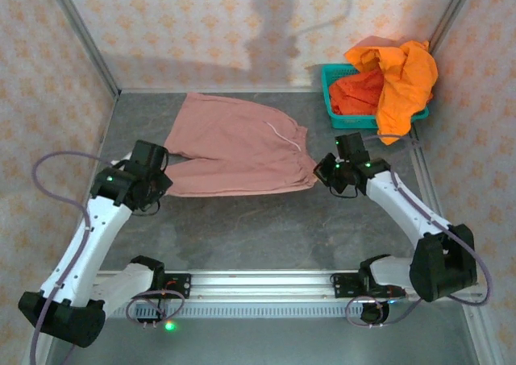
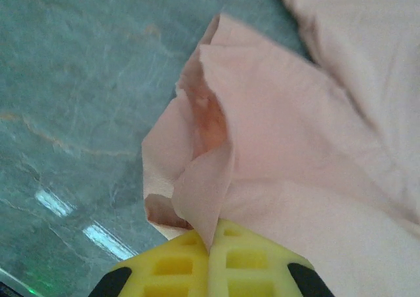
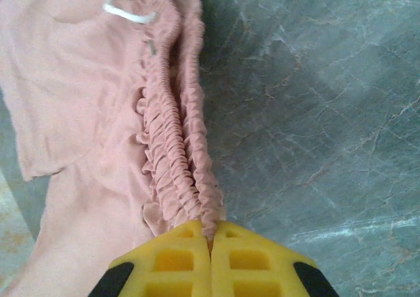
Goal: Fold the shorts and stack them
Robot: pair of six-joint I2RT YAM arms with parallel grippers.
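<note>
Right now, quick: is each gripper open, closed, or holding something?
Left gripper: shut on the pink shorts, at a leg hem.
Right gripper: shut on the same shorts, at the waistband.

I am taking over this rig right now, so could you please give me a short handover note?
Left gripper: shut on a leg hem of the pink shorts.
Right gripper: shut on their waistband.
The pink shorts are spread out, near side held up off the table, far side still on it; orange shorts are heaped in and over the teal basket, far right.
Done: pink pair gripped at both ends, no fold yet.
Left: fold it, then fold and stack the orange ones.
</note>
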